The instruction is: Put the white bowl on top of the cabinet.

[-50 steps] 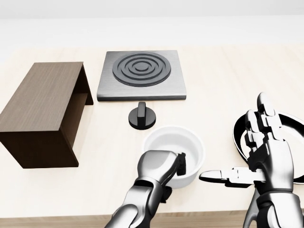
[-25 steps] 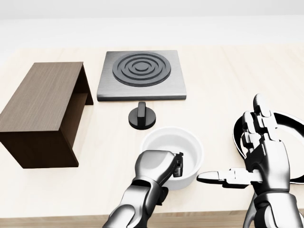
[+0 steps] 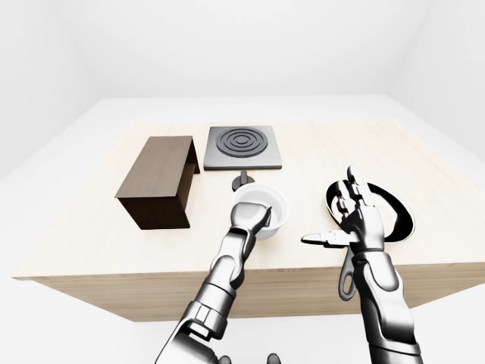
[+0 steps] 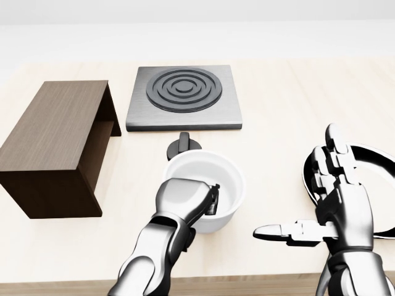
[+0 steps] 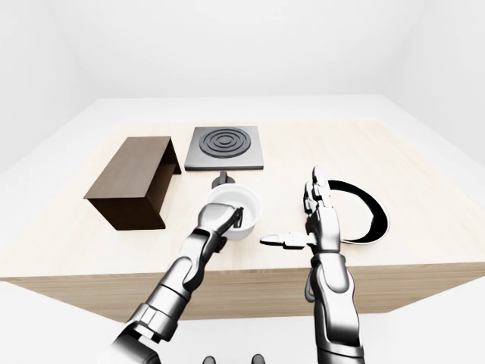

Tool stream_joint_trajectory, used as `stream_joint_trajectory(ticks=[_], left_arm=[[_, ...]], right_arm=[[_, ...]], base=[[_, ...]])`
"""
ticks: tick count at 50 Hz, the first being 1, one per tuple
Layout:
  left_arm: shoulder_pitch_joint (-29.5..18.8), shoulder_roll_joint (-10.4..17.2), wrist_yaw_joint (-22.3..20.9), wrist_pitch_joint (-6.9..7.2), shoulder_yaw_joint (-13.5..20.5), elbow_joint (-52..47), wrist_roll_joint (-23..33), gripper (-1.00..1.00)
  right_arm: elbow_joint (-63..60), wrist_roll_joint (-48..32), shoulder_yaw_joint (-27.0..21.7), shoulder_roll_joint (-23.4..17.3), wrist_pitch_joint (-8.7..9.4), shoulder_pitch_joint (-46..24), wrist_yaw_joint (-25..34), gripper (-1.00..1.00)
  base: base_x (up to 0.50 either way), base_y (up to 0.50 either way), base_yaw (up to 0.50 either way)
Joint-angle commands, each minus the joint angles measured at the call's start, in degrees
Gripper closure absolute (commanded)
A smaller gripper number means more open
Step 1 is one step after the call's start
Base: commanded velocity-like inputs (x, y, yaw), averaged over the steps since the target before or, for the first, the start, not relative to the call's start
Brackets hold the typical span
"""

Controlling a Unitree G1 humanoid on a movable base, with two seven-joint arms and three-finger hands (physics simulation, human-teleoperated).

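1. Left-eye view: the white bowl [image 3: 262,208] sits near the middle of the pale surface [image 3: 91,227], just right of the dark wooden cabinet [image 3: 158,180]. The cabinet's flat top is bare, so the placement is not yet done. Below the stove plate [image 3: 243,146], a black knob [image 3: 244,179] peeks out just above the bowl's far rim.

2. Head view: the left robot hand [image 4: 185,202] is clenched on the bowl's near rim, with dark fingertips [image 4: 212,201] hooked inside the wall and the palm outside. This looks like a pinch grip meant for lifting by the edge. Whether the bowl's base is clear of the surface, I cannot tell. The right robot hand [image 4: 327,213] is released: fingers are upright, the thumb juts left, and it holds nothing. It hovers over the black pan [image 4: 376,185], apparently parked out of the way.

3. Right-eye view: the same layout. The bowl stands apart from the cabinet, with clear surface between, so the likely carry is leftward and up onto the top.
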Motion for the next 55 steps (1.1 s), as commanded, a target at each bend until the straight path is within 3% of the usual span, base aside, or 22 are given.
stream_joint_trajectory(ticks=[1,12,21,28,36,50,55], left_arm=[[-0.32,0.58,-3.7,0.0,0.87,-7.92,5.18,1.0],[-1.08,0.4,-6.46,0.0,1.88,-11.92,6.31,1.0],[-4.22,1.03,-16.02,0.0,3.24,-21.27,10.77,1.0],[-6.39,0.48,-17.19,0.0,4.37,-23.57,10.43,1.0],[-7.46,1.96,-21.67,0.0,5.34,-27.47,12.24,1.0],[-12.15,7.08,-32.99,0.0,10.4,-38.28,13.72,1.0],[-13.19,8.14,-33.24,0.0,11.46,-39.27,12.75,1.0]], right_arm=[[0.38,-0.26,0.24,0.08,0.0,-0.07,0.01,-1.0],[0.02,-0.26,0.29,0.13,0.0,0.16,0.04,-1.0],[0.6,-0.59,0.67,0.24,0.0,0.13,0.12,-1.0],[0.74,-0.61,0.73,0.25,0.0,0.13,0.14,-1.0],[0.98,-0.68,0.81,0.24,0.0,-0.01,0.13,-1.0],[0.96,-0.8,0.81,0.26,0.0,0.03,0.09,-1.0],[1.14,-0.77,0.79,0.2,0.0,-0.07,0.05,-1.0]], base=[[0.0,0.0,0.0],[0.0,0.0,0.0],[0.0,0.0,0.0],[0.0,0.0,0.0],[0.0,0.0,0.0],[0.0,0.0,0.0],[0.0,0.0,0.0]])
